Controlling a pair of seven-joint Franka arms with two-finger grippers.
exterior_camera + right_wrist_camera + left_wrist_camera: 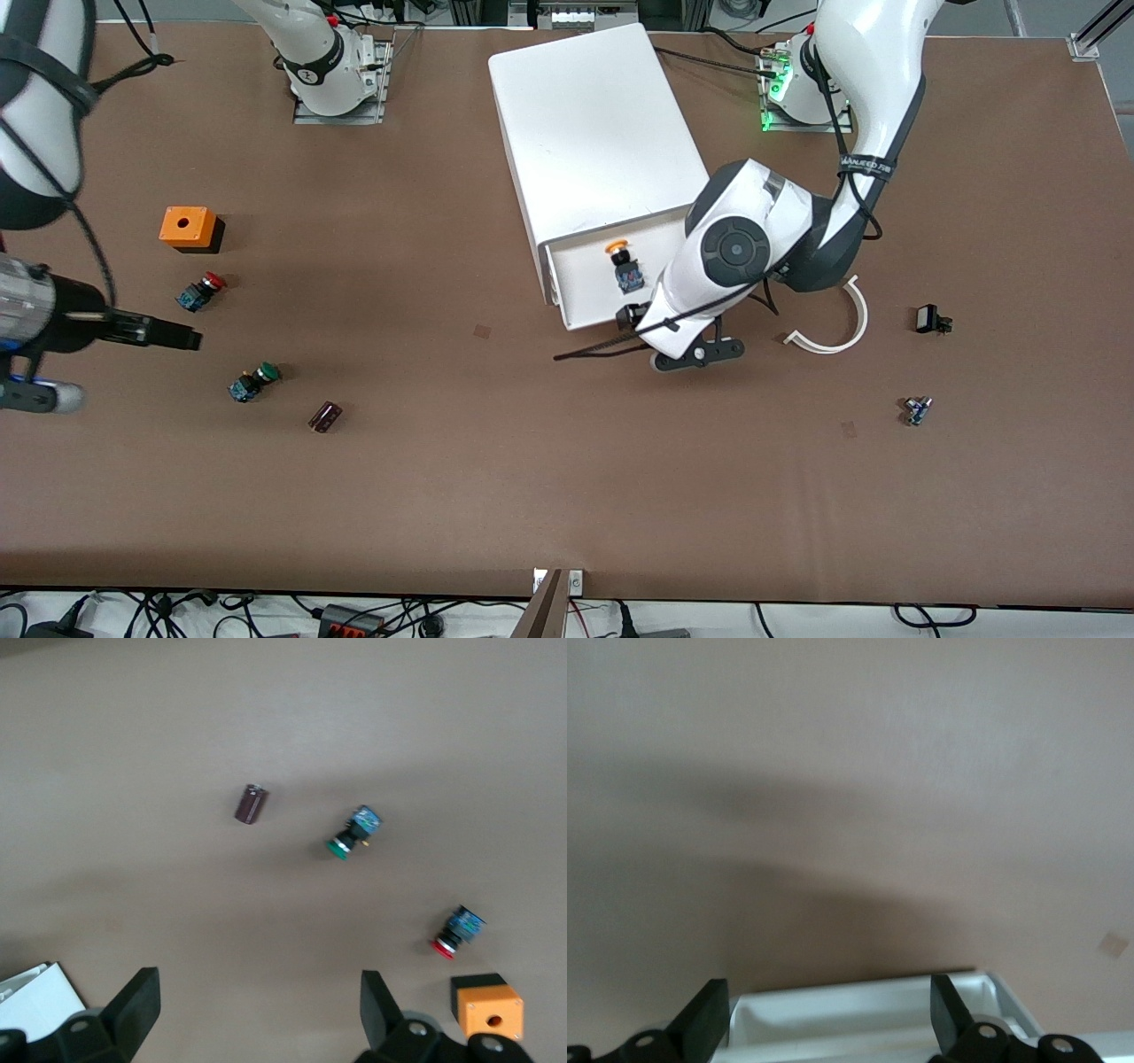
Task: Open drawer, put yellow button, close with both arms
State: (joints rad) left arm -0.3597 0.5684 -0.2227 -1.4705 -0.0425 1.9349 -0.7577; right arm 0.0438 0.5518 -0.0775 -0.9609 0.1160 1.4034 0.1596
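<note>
Yellow button (618, 251) lying in open drawer (592, 310). Left gripper (828, 1014) hanging open over drawer's front edge; right gripper (257, 1010) moving open near table end. Advising: pressing both against front evenly, avoiding skew.

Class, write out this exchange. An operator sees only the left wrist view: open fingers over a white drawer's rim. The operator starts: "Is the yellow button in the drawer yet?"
Observer: Yes. The yellow button lies inside the open drawer.
Operator: Where is my left gripper along it?
Observer: At the drawer's front edge, toward the left arm's end.
Operator: And the right gripper?
Observer: The right gripper is open and moving over the table near the red button, away from the drawer.
</note>
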